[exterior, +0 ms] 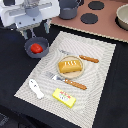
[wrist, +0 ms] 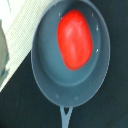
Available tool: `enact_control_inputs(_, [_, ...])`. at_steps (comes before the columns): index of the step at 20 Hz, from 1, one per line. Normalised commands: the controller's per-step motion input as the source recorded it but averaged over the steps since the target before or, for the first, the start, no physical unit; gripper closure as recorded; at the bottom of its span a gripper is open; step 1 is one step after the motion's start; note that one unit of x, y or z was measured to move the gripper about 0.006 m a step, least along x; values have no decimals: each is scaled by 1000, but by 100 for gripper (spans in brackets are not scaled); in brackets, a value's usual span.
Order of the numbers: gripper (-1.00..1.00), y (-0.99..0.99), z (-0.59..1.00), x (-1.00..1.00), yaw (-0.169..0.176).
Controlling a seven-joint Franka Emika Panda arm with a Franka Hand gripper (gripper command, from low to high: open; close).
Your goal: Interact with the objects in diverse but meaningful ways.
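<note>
A red tomato (exterior: 36,48) (wrist: 76,39) lies in a small grey pan (exterior: 44,51) (wrist: 47,75) on the dark table at the exterior view's left. My gripper (exterior: 29,34) hangs just above the pan, open, holding nothing; one finger shows at the wrist view's left edge. An orange-yellow bread loaf (exterior: 70,65) sits on a plate (exterior: 61,73) in the middle of the striped placemat (exterior: 100,75). A flat yellow butter block (exterior: 64,97) and a white fish-shaped piece (exterior: 35,88) lie near the mat's front edge.
Two wooden-handled pieces of cutlery (exterior: 89,58) (exterior: 74,83) lie beside the plate. A toy stove (exterior: 107,24) with black burners (exterior: 89,18) stands at the back, with a grey pot (exterior: 67,7) and a bowl (exterior: 123,17) on it.
</note>
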Motion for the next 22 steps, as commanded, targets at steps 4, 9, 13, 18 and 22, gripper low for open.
enact_control_inputs(4, [-100,-722,129,529,0])
enact_control_inputs(9, [-100,-699,59,586,0])
enact_control_inputs(13, [-100,-745,-4,566,0])
enact_control_inputs(18, [-100,-802,-82,541,0])
enact_control_inputs(22, [-100,-814,-104,540,0])
